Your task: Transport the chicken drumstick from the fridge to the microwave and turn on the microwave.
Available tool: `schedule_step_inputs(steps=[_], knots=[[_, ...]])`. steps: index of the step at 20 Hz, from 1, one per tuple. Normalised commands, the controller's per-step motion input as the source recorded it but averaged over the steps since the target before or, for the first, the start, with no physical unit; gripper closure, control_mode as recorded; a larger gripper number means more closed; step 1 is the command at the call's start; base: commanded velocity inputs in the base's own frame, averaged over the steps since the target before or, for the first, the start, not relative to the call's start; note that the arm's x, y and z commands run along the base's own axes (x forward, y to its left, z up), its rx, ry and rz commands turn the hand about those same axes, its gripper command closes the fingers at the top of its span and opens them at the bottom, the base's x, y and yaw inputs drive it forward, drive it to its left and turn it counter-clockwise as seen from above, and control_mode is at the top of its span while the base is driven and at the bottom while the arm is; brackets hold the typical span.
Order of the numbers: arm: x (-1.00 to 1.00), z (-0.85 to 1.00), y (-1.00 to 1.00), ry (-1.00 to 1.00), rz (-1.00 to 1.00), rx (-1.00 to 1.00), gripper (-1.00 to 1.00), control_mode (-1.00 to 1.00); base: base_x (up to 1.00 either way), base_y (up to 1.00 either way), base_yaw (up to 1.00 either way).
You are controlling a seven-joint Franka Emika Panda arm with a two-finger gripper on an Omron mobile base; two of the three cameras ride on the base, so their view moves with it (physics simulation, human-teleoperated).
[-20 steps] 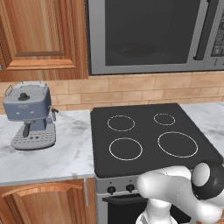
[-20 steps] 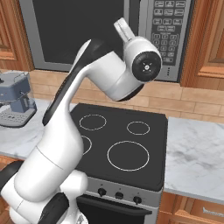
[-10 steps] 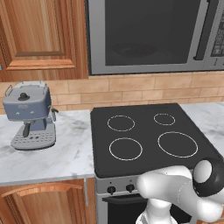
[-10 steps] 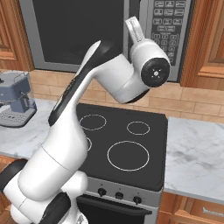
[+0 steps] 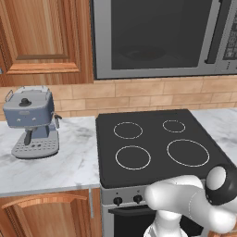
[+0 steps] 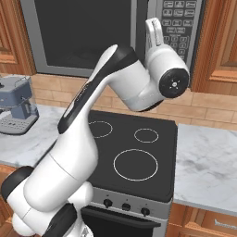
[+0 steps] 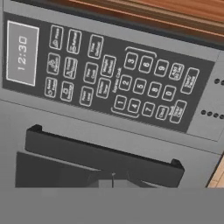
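Observation:
The microwave [image 5: 152, 37] hangs over the stove with its dark glass door shut; through the glass I make out only a faint round plate. My gripper [image 6: 155, 28] is shut with nothing in it, raised in front of the microwave [image 6: 83, 32], its tips pointing at the keypad [image 6: 178, 23]. The hand view looks close at the keypad [image 7: 122, 78] and the dark bar handle [image 7: 103, 155], with my shut gripper [image 7: 113, 178] just below the handle. The chicken drumstick is hidden and the fridge is out of view.
A black four-ring cooktop [image 5: 157, 143] [image 6: 134, 152] lies under the arm. A blue-grey coffee machine [image 5: 31, 122] [image 6: 16, 104] stands on the marble counter [image 5: 74, 162] at the left. Wooden cupboards [image 5: 41, 37] flank the microwave.
The hand has swung right, from in front of the microwave door to the keypad. The gripper stayed shut.

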Motion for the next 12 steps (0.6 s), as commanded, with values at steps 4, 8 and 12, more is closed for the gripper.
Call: schedule_step_inputs(steps=[4, 8, 12], knots=[[0.00, -0.12, -0.02, 0.00, 0.00, 0.03, 1.00, -1.00, 0.00, 0.00, 0.00], [0.00, -0.07, -0.03, 0.03, 0.00, 0.05, 1.00, -1.00, 0.00, 0.00, 0.00], [0.00, -0.07, -0.10, 0.03, 0.00, 0.07, 1.00, -1.00, 0.00, 0.00, 0.00]])
